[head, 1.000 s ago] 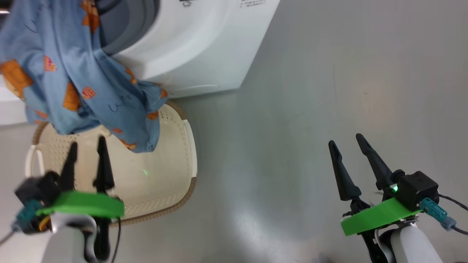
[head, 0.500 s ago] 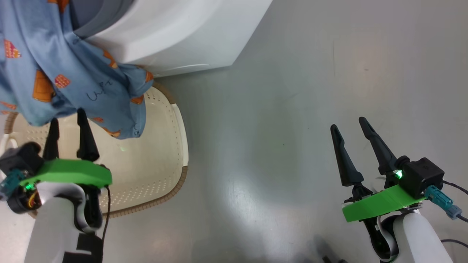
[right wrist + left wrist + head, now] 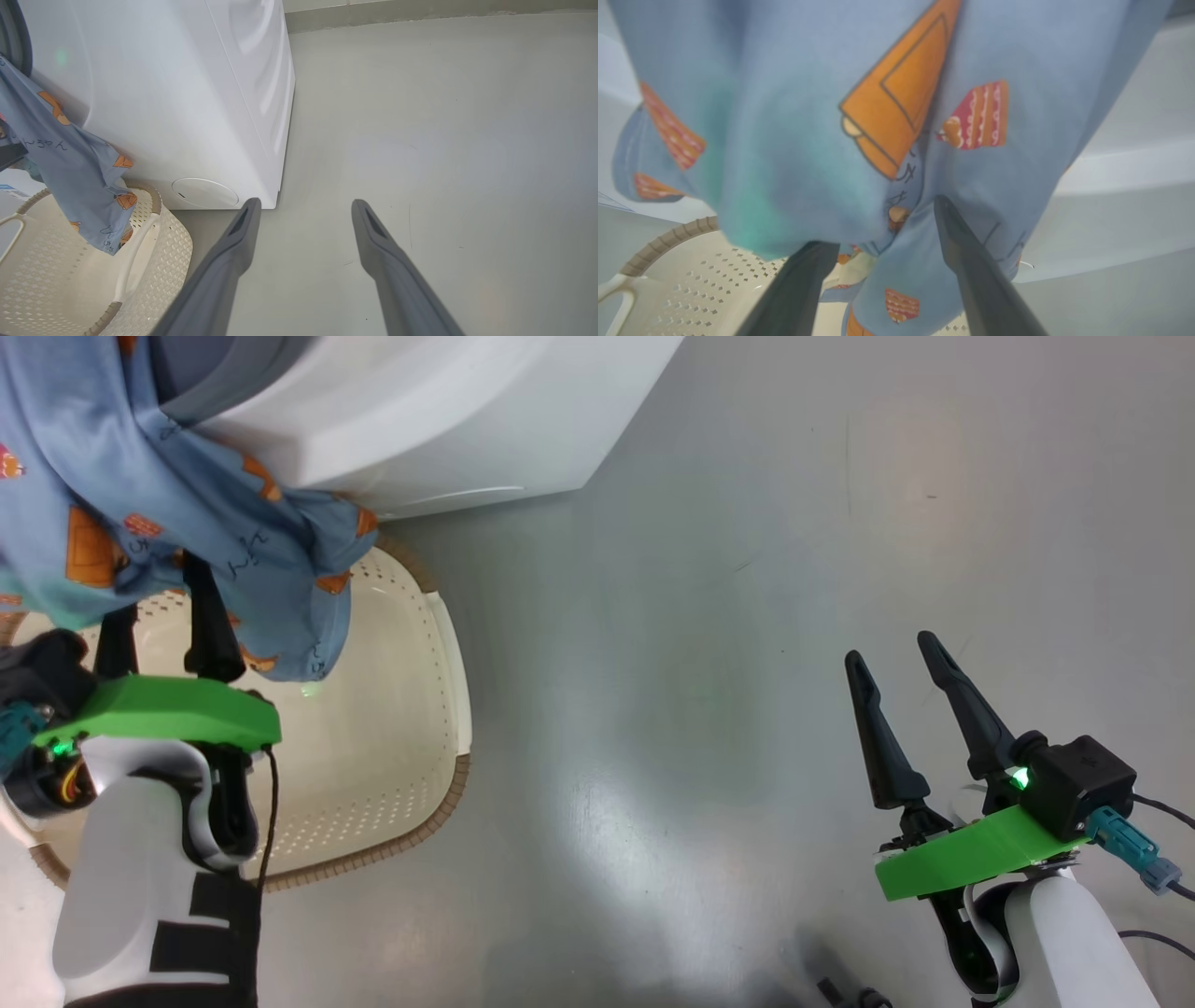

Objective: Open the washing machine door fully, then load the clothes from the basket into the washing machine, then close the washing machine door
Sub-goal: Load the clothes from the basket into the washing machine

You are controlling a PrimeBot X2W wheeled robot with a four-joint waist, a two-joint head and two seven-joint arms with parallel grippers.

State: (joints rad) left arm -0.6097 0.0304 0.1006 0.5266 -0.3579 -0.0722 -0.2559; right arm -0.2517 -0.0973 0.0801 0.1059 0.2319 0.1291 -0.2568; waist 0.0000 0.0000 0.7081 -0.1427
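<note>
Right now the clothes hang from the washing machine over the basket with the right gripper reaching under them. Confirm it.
Wrong arm: the head view shows the left gripper under the clothes; the right gripper is over the floor.

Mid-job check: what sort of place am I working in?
Likely a laundry area: a white washing machine on a bare grey floor, a basket beside it, and clothes hanging at its front.

Bright; floor (image 3: pixel 607 821) glare; L-wrist blur.
</note>
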